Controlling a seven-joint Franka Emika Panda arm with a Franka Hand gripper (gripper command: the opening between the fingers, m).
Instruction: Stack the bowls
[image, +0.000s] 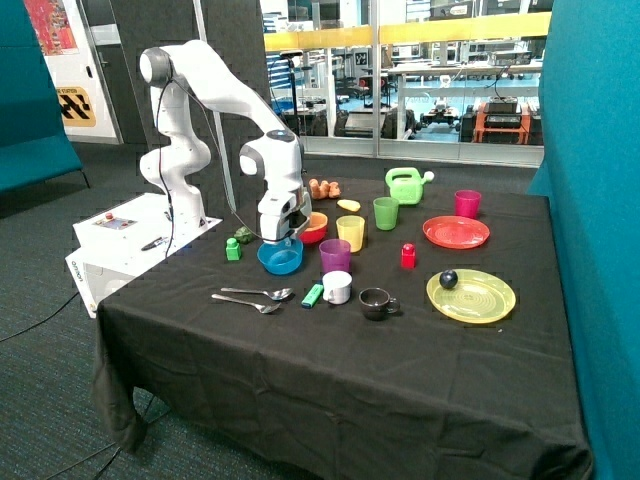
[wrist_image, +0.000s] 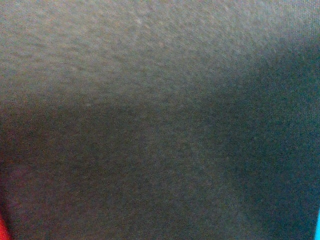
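A: Outside view: how is the arm (image: 215, 85) posed?

B: The arm rises from its base beside the table (image: 330, 370), bends over at the elbow, and points its wrist straight down. The gripper (image: 279, 240) sits at the rim of the blue bowl (image: 280, 257), on the side nearest the red bowl (image: 314, 227). Whether the jaws are open or closed, and whether they hold the rim, cannot be told.

A: What does the wrist view add?

B: Mostly dark tablecloth (wrist_image: 160, 120), with a red sliver (wrist_image: 2, 229) at one corner and a blue sliver (wrist_image: 318, 225) at another.

A: Count the items.

B: Two bowls are clearly visible: one blue, one red. A shallow yellow item (image: 349, 205) lies behind the yellow cup (image: 351, 232); it is toy food, not a bowl. Four tall cups: yellow, purple (image: 335, 255), green (image: 386, 212), pink (image: 467, 204). Two plates: red (image: 456, 232) and yellow (image: 471, 295). Two spoons (image: 255, 297).

A: Describe the bowls.

B: Both are small, round and shallow. The blue bowl stands upright on the cloth near the purple cup; the red bowl stands just behind it, touching or nearly so. Neither is stacked.
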